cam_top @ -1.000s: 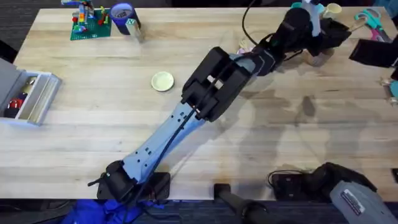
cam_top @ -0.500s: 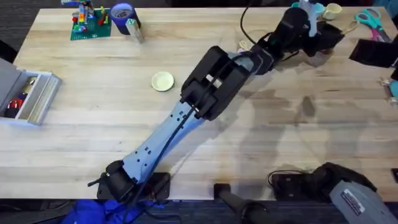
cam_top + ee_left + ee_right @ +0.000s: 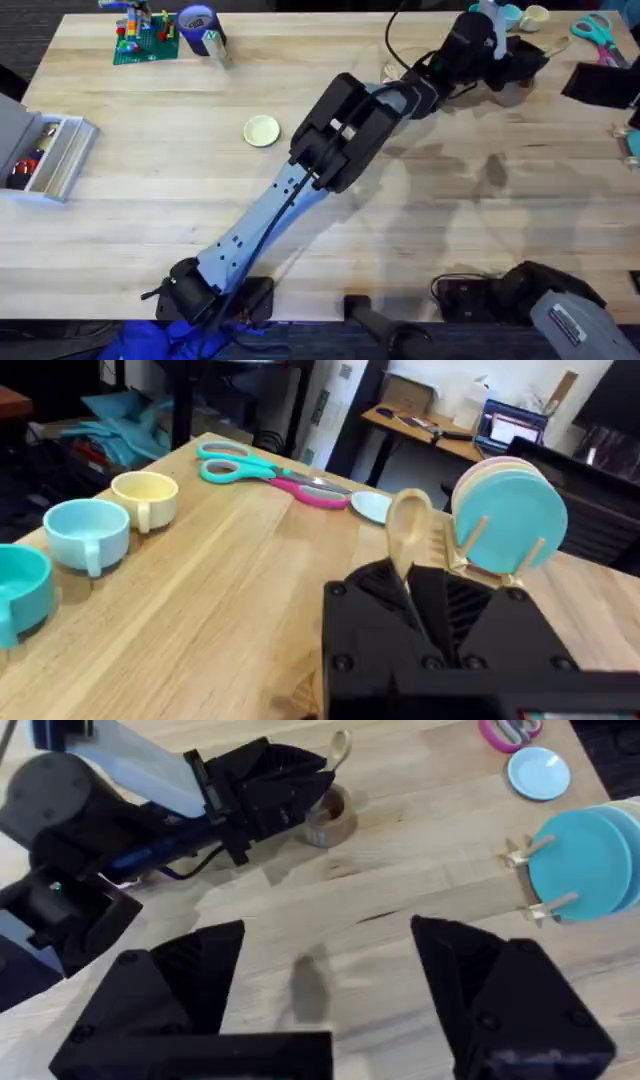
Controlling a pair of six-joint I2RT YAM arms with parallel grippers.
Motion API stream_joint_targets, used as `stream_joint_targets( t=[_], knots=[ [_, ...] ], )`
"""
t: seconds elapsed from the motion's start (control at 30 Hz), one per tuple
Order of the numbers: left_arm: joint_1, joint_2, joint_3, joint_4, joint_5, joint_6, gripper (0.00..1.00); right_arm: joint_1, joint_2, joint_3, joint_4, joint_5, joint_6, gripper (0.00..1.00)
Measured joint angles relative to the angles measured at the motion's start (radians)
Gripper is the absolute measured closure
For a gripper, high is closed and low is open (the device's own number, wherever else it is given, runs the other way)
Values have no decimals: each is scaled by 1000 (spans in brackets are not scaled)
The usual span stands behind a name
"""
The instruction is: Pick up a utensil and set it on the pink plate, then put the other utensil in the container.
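- Left tool [image 3: 520, 60] reaches across to the far right part of the bench [image 3: 150, 200], and its black fingers [image 3: 440, 610] are closed on the handle of the wooden spoon [image 3: 407, 525], whose oval bowl sticks up past the fingertips.
- Seen from the right wrist, the spoon [image 3: 340, 745] is held off the bench surface, just above and beside the tan-brown container [image 3: 327, 817], which stands upright near the far right edge.
- Right tool [image 3: 320, 990] hangs over bare wood near the right side, its two fingers spread wide with nothing between them.
- Teal cup [image 3: 88, 532] and cream cup [image 3: 148, 498] stand side by side near the far edge, with scissors [image 3: 270, 472] lying beyond them.
- Rack of round plates [image 3: 510, 510] stands on edge near the bench's right edge.
- Pale yellow-green dish [image 3: 262, 130] lies well apart, toward the bench's middle.
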State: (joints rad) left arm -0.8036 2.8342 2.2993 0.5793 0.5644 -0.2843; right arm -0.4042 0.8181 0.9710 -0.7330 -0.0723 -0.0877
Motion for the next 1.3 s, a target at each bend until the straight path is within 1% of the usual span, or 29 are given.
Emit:
stream_joint_targets(
  t=[0.2, 0.47, 0.77, 0.97, 1.2, 1.3],
  knots=[
    [0, 0, 0, -6, 27, 0, 959, 0, 0, 0, 4, 0, 2, 3],
    [0, 0, 0, -64, 40, 0, 959, 0, 0, 0, 9, 0, 2, 3],
    [0, 0, 0, -77, 54, 0, 959, 0, 0, 0, 14, 0, 2, 4],
    [0, 0, 0, -128, 69, 0, 959, 0, 0, 0, 14, 0, 2, 4],
    [0, 0, 0, -130, 79, 0, 959, 0, 0, 0, 14, 0, 2, 3],
    [1, 0, 0, -130, 79, 0, 911, 0, 0, 0, 14, 0, 2, 5]
  ],
)
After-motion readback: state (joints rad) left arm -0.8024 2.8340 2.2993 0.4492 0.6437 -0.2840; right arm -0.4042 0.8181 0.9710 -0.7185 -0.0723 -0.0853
